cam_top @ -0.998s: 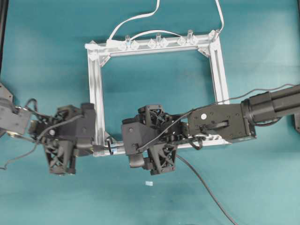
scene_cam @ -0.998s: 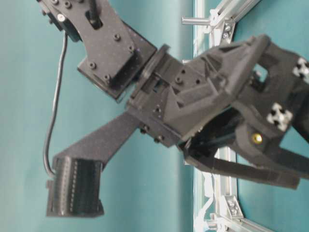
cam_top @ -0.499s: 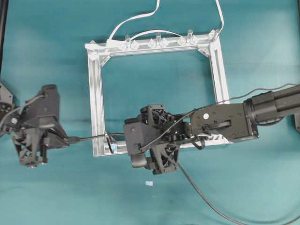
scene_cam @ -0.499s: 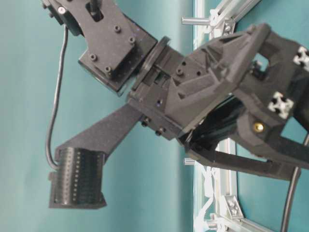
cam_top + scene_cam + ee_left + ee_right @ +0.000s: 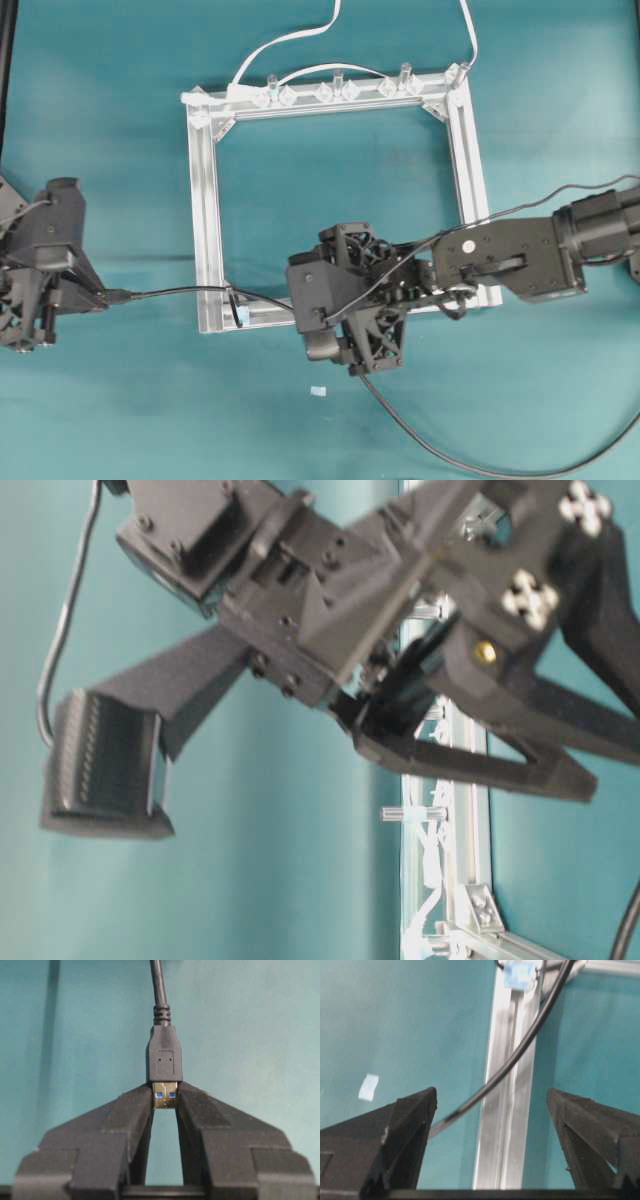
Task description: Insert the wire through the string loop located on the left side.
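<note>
We see the left gripper clamping the wire by its plug over open teal table, wire threaded through the string loop at the silver frame, while the right gripper gapes wide above the rail.

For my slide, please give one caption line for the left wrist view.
Left gripper pinches the metal tip of the wire plug above the teal table.

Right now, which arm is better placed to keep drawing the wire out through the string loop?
Left. The left gripper is clamped on the wire's plug, left of the string loop. The right gripper stands open over the frame rail, holding nothing.
</note>
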Controlling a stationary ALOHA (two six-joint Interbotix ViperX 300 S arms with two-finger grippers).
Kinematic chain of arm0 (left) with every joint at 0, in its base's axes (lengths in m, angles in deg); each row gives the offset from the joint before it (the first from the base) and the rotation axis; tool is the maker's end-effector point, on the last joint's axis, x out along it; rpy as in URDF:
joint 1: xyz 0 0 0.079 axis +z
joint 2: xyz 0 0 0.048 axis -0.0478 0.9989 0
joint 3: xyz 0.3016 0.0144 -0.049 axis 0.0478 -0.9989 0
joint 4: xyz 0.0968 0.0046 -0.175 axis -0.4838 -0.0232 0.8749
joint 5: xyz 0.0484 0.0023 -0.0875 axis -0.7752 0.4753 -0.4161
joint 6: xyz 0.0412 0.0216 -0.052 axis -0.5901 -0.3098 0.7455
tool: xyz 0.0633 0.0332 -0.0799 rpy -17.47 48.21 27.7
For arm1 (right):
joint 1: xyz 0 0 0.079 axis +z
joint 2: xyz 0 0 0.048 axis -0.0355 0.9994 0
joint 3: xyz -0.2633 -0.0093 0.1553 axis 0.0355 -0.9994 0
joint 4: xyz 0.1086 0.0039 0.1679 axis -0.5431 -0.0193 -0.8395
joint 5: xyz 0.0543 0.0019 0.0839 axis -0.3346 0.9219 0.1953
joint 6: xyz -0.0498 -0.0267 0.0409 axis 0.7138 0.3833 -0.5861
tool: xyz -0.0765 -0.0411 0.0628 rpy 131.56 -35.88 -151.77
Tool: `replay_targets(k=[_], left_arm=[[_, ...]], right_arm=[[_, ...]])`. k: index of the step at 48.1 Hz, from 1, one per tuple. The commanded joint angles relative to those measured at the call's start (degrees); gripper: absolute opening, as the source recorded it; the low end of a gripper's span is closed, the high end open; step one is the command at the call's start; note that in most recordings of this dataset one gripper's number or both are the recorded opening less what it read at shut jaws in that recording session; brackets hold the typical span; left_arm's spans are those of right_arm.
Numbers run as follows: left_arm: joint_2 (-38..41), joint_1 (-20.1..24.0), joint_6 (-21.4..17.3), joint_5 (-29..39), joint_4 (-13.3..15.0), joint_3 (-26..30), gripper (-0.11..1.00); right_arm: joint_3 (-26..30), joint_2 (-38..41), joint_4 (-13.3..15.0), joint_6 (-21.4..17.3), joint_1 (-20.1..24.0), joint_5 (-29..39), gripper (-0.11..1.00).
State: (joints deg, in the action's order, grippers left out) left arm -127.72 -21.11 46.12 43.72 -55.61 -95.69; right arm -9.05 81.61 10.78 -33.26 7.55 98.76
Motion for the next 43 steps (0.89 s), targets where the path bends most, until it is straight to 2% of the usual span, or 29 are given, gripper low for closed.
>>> replay_targets(k=[1,9,25,31,40,43], left_arm=[[-1.14,-0.88,0.44,0.88,0.00,0.09,0.15],[-2.11,-2.20,0.44,2.99,0.26,-0.09,0.15],[-1.76,-4.48,0.62,2.29,0.35,0.53,0.15],[-1.41,-4.48,1.49,2.46,0.35,0.53,0.15],[-0.53,-4.48,4.92,2.46,0.26,0.18,0.16],[-0.62,-4.48,4.92,2.46,0.26,0.18,0.28]], right_arm=[[0.09,-2.81,0.09,-0.18,0.18,0.79,0.88],[0.00,-3.08,0.09,-1.49,0.18,1.76,0.88],[0.00,-3.08,0.09,-1.85,0.70,1.58,0.87],[0.00,-3.08,0.09,-1.85,0.79,1.58,0.87],[0.00,-3.08,0.09,-1.93,0.79,1.49,0.87],[0.00,-3.08,0.09,-1.93,0.79,1.49,0.87]])
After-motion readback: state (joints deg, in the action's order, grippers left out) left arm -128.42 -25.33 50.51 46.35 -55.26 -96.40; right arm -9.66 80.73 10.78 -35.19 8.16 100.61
